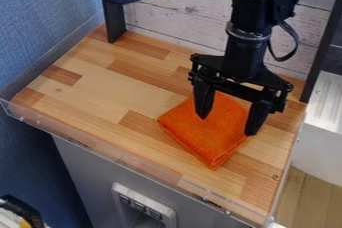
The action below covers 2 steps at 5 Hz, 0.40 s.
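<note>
Nearest, a clear plastic lip [127, 158] edges the front of a wood-block counter top [93, 89] patterned in pale and darker brown rectangles, above a grey cabinet front [87, 174]. Farther in, right of the middle of the counter, lies a folded bright orange cloth [210, 134], one corner pointing toward the front. Over it hangs the black two-finger gripper [226, 127], pointing down, its fingers spread wide apart: one is over the cloth's upper part, the other by its right edge. Nothing is clamped between them; whether either fingertip touches the fabric, I cannot tell. Above, the black robot arm [250, 47] comes in from the top edge, right of centre, its wrist nearly vertical, before a whitewashed plank wall [177, 9].
</note>
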Tool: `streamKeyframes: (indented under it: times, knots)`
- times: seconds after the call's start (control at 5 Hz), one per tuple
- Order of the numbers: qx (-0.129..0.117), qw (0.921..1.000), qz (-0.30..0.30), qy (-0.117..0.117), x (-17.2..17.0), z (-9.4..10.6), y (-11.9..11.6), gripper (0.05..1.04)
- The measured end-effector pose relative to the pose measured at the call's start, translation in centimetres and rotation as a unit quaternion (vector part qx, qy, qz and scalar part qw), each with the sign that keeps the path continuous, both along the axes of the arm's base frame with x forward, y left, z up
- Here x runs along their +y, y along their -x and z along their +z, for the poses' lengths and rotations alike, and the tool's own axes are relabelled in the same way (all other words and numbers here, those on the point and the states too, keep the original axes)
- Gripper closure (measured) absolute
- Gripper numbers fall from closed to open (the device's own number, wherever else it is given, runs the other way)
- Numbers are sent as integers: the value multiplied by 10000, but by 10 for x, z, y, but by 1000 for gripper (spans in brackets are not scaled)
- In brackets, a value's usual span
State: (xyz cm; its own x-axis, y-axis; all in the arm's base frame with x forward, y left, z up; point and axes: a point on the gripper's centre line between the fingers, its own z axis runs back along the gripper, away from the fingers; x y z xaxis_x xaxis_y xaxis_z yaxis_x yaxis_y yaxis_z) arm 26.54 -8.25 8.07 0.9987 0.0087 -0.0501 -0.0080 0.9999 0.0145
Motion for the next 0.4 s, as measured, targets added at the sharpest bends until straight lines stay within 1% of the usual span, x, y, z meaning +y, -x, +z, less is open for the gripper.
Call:
streamKeyframes:
  times: [0.2,0.4]
  knots:
    - [61,9998,165,-10,10,-3,1,87]
    - [100,9988,472,-11,32,-7,0,83]
